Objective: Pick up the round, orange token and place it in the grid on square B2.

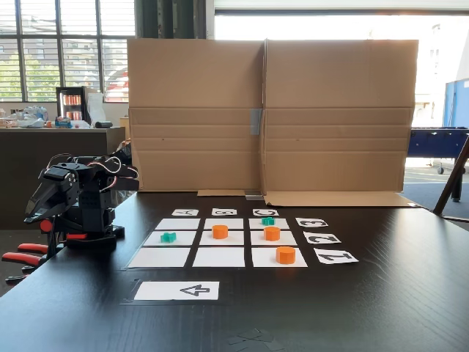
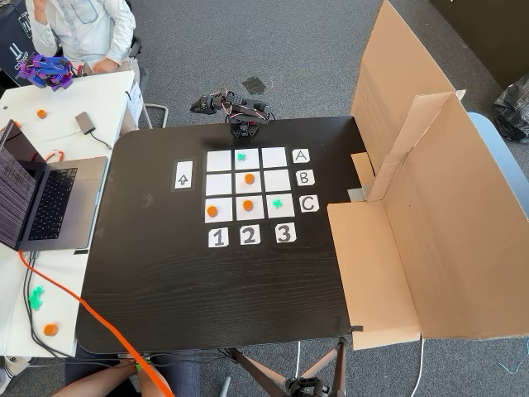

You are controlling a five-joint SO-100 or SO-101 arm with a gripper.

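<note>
Three round orange tokens lie in the grid (image 1: 222,257). One orange token (image 1: 220,232) (image 2: 249,179) rests on the centre cell, square B2 (image 1: 236,237). A second (image 1: 272,233) sits on C2 and a third (image 1: 286,254) on C1. Two teal tokens occupy A2 (image 1: 168,237) and C3 (image 1: 268,221). In the fixed view from the table's side, the black arm (image 1: 80,198) (image 2: 242,126) is folded at the table's left edge, well away from the grid. Its gripper (image 1: 33,213) points down and left, looks shut as one dark wedge, and holds nothing.
A tall cardboard wall (image 1: 271,110) stands behind the grid. The arrow card (image 1: 177,290) lies in front of it. Red-handled clamps (image 1: 22,253) hold the arm's base. A side table carries a laptop (image 2: 41,198) and spare tokens (image 2: 50,329); a person (image 2: 83,29) sits there.
</note>
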